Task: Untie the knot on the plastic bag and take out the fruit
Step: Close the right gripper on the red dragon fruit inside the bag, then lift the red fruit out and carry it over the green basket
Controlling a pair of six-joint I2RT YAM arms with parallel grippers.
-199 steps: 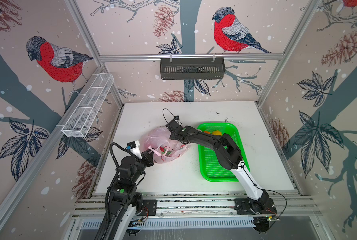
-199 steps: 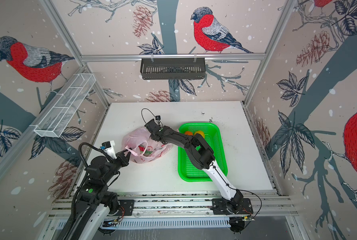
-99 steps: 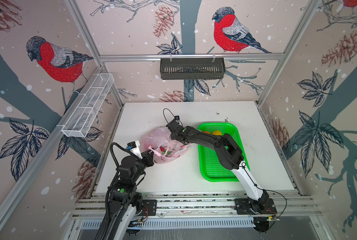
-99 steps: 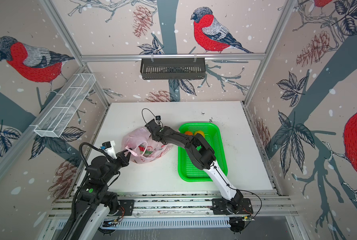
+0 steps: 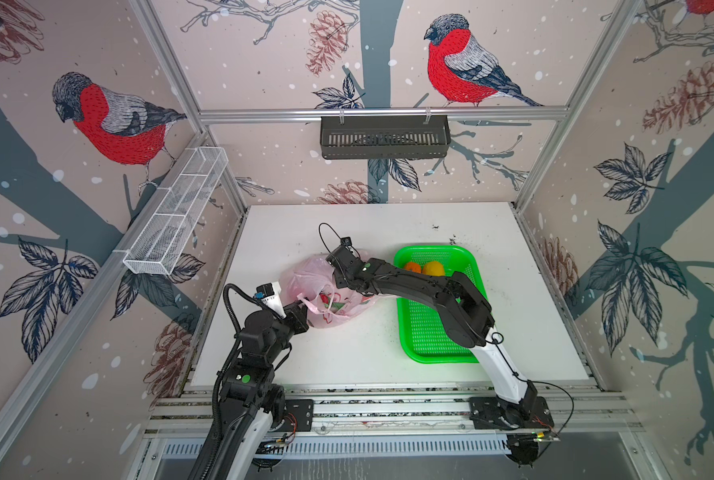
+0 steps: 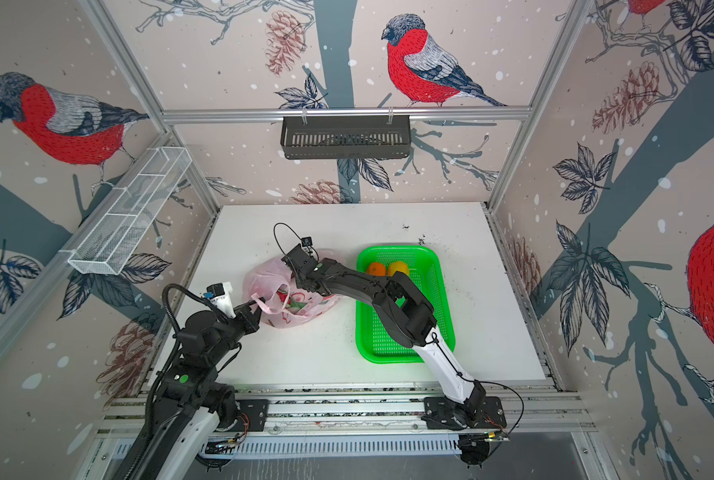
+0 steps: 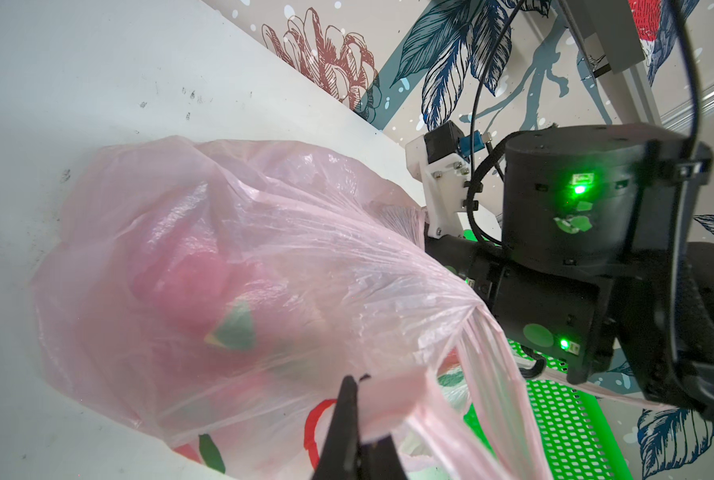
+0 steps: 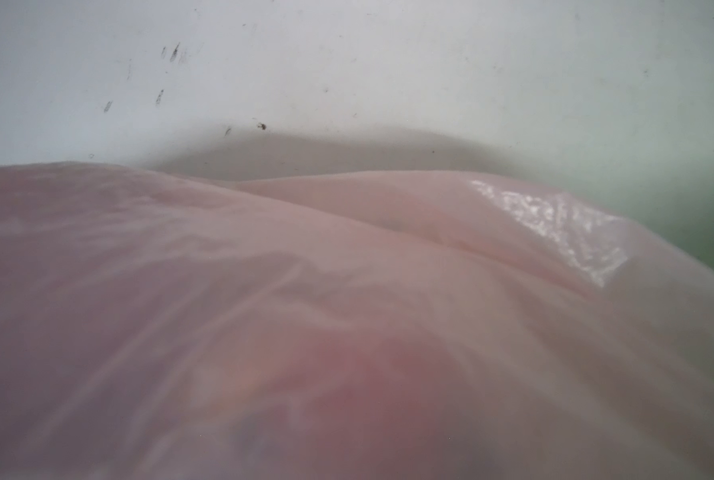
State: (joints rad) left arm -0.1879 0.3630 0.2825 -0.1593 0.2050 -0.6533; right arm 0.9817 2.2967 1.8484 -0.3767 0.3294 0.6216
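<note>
The pink plastic bag [image 5: 305,278] [image 6: 264,278] lies left of centre on the white table, its mouth facing the front. My left gripper [image 7: 359,415] [image 5: 303,309] is shut on one loop handle [image 7: 392,399], holding it up. My right arm's wrist [image 5: 343,266] reaches across into the bag; its fingers are hidden by plastic, and the right wrist view shows pink film [image 8: 264,311] with the white table above it. A magenta dragon fruit [image 7: 205,291] [image 5: 330,301] shows inside the bag. An orange [image 5: 412,268] and a yellow citrus [image 5: 432,268] lie in the green tray. The knot is out of view.
The green perforated tray [image 5: 426,332] [image 6: 401,249] stands right of the bag, under my right forearm. A black basket [image 5: 384,137] hangs on the back wall and a white wire rack [image 5: 176,220] on the left wall. Dark specks mark the table behind the tray.
</note>
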